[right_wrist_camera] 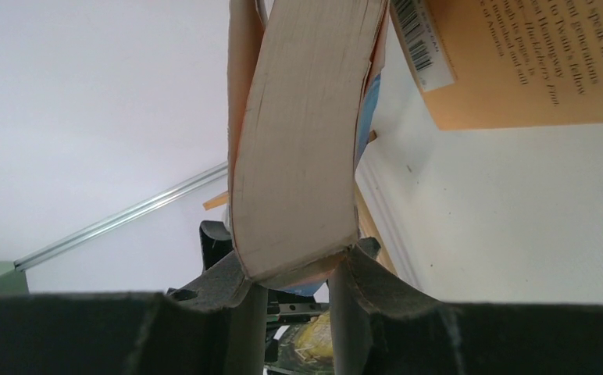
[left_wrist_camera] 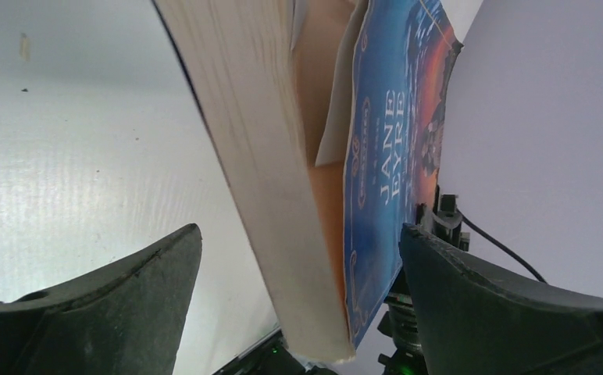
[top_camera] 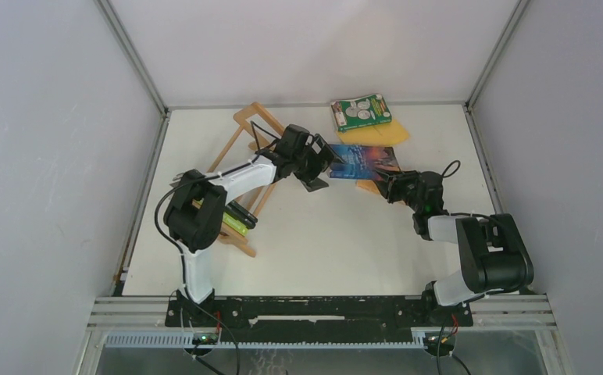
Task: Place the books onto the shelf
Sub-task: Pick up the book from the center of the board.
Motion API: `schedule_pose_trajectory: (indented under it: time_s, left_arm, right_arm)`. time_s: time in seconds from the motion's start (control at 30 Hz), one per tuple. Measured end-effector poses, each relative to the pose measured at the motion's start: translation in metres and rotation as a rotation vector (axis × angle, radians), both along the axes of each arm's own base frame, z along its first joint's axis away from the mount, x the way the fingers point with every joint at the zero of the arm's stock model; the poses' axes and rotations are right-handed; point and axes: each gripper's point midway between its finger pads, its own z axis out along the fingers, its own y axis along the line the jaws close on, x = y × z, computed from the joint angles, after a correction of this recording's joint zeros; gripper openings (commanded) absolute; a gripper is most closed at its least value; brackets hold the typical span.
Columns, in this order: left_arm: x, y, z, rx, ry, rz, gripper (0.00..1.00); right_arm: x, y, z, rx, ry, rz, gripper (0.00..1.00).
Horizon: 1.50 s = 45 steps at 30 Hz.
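Clamping the page block of the blue Jane Eyre paperback (left_wrist_camera: 396,156), the right end effector (right_wrist_camera: 298,269) is holding it up on edge near the middle of the counter (top_camera: 322,258). The left end effector (left_wrist_camera: 300,234) is sitting with its fingers wide apart, 1 on each side of the book, touching neither cover. The pages are bowing under the pinch, so this looks light and floppy, with a glossy, probably slippery cover. The left should likely be squeezing across the full thickness near the stiffer spine. The wooden shelf (top_camera: 240,125) is waiting well off to the left.
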Motion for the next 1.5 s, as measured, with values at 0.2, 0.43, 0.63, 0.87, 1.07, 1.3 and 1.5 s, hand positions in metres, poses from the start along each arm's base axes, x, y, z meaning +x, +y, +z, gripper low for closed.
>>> schedule_pose_trajectory:
  time_s: [0.2, 0.43, 0.63, 0.87, 1.07, 1.3, 1.5]
  left_arm:
    - [0.008, -0.006, 0.006, -0.054, 0.007, 0.041, 1.0]
    - [0.014, -0.011, 0.012, -0.095, 0.009, 0.071, 1.0]
    - [0.019, -0.013, 0.019, -0.129, 0.005, 0.091, 0.93]
    - [0.022, -0.014, 0.022, -0.145, -0.002, 0.099, 0.65]
    - [0.024, -0.014, 0.025, -0.163, -0.007, 0.102, 0.27]
    - [0.025, -0.015, 0.027, -0.178, -0.005, 0.104, 0.0]
    - [0.025, -0.015, 0.027, -0.179, -0.005, 0.103, 0.0]
  right_arm:
    - [-0.004, 0.006, 0.007, 0.032, -0.008, 0.034, 0.0]
    - [-0.013, 0.011, 0.018, 0.068, -0.024, 0.067, 0.0]
    - [-0.02, 0.009, 0.021, 0.087, -0.026, 0.065, 0.0]
    - [-0.031, 0.005, 0.023, 0.132, -0.021, 0.061, 0.0]
    - [-0.033, 0.001, 0.032, 0.159, -0.042, 0.049, 0.0]
    - [-0.036, 0.002, 0.029, 0.171, -0.031, 0.056, 0.0]
    - [-0.037, 0.001, 0.03, 0.173, -0.035, 0.062, 0.08]
